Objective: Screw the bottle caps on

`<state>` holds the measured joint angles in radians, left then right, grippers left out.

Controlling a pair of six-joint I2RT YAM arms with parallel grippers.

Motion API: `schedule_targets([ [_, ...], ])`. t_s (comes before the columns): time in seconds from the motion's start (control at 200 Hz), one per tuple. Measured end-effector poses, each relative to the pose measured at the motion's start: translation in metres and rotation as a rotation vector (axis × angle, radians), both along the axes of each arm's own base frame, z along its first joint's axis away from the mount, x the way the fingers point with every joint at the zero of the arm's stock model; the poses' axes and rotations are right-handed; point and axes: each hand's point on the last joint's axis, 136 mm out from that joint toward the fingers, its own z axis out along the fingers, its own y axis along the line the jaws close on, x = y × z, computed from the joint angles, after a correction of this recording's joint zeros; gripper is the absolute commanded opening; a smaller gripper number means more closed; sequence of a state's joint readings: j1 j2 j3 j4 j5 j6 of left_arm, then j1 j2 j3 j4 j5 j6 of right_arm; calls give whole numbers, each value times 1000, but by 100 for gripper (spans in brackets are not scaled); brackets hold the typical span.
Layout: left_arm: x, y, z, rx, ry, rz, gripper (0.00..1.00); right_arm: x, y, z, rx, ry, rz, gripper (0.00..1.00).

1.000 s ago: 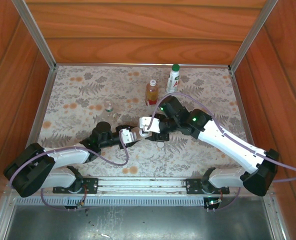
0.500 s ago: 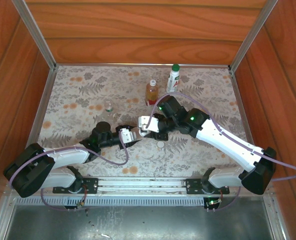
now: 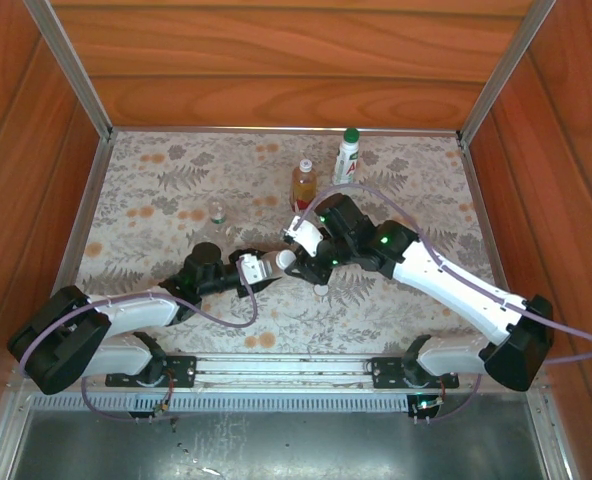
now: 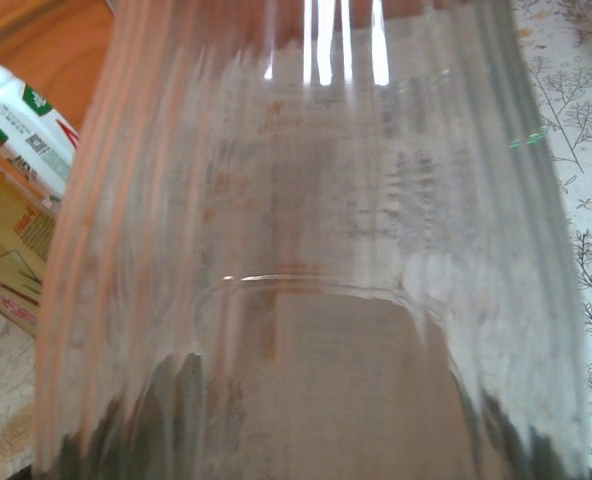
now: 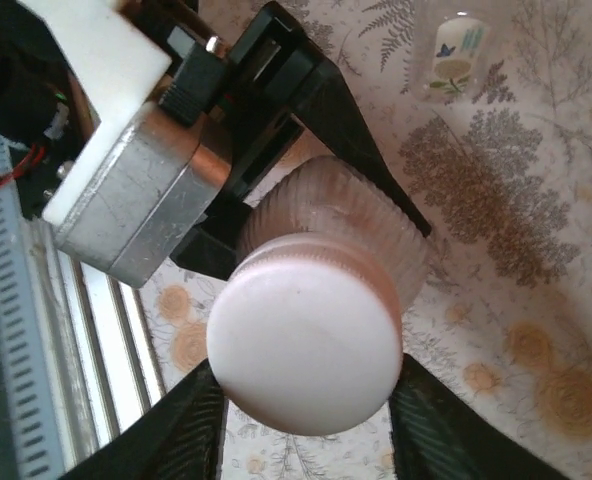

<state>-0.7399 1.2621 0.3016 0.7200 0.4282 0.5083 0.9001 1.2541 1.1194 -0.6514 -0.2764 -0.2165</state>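
A loose white cap (image 3: 321, 289) lies on the flowered table (image 3: 156, 170), near the middle. Just beyond it, the left gripper (image 3: 268, 265) clamps a clear ribbed bottle (image 4: 316, 250). A white cap (image 5: 301, 345) sits on the bottle's neck between the right gripper (image 5: 306, 415) fingers; I cannot tell whether they squeeze it. Farther back stand a tiny clear bottle (image 3: 217, 212) at left, an amber bottle (image 3: 303, 185), and farthest a white bottle (image 3: 347, 160) wearing a green cap (image 3: 351, 134).
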Motion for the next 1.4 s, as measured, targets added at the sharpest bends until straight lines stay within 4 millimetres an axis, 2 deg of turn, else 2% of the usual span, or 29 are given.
schedule_targets([
  [0.07,-1,-1,3,-15,9,-6,48,-7,-1,4,47,-51,49,72],
  [0.155,-3,1,12,-54,39,-10,48,-13,-6,9,124,-131,80,73],
  [0.375,-16,-1,53,-186,85,-87,48,-10,2,27,350,-310,85,72],
  [0.475,-20,-4,61,-206,96,-118,48,-6,11,40,428,-350,90,65],
  [0.61,-23,-6,61,-210,117,-137,48,-1,26,59,527,-378,107,58],
  [0.74,-22,-8,61,-208,126,-142,48,0,34,61,557,-366,121,45],
  [0.849,-22,-9,61,-209,126,-145,49,-1,35,62,565,-359,125,40],
  [0.984,-21,-9,61,-208,127,-143,57,-2,35,61,563,-356,125,37],
  [1.134,-19,-8,59,-205,130,-124,80,1,30,59,531,-375,105,35],
  [1.204,-14,-7,59,-206,128,-100,86,6,24,56,499,-397,76,33],
  [1.314,-6,-6,56,-202,139,-43,91,22,14,54,453,-435,-18,31],
  [1.399,-1,-6,51,-194,148,0,97,48,1,51,406,-465,-154,24],
])
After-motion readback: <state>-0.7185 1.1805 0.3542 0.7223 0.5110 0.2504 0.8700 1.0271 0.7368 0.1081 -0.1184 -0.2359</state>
